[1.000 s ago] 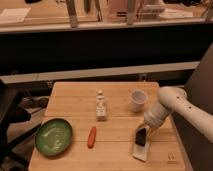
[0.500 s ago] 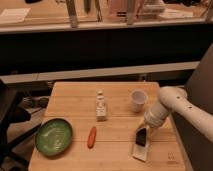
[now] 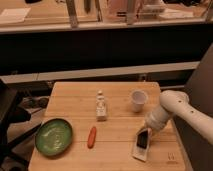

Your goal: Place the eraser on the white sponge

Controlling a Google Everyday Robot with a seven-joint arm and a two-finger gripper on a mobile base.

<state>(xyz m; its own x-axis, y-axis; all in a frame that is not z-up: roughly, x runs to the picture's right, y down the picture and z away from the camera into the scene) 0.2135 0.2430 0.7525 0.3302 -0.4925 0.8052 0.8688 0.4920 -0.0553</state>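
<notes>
The eraser, a small black block, lies tilted on the white sponge, a thin flat white pad near the front right of the wooden table. My gripper is at the eraser's upper end, at the tip of the white arm that reaches in from the right. Whether it touches or holds the eraser cannot be told.
A white cup stands behind the gripper. A small white bottle stands mid-table. An orange carrot-like stick lies in front of it. A green bowl sits at the front left. The table's right edge is close to the sponge.
</notes>
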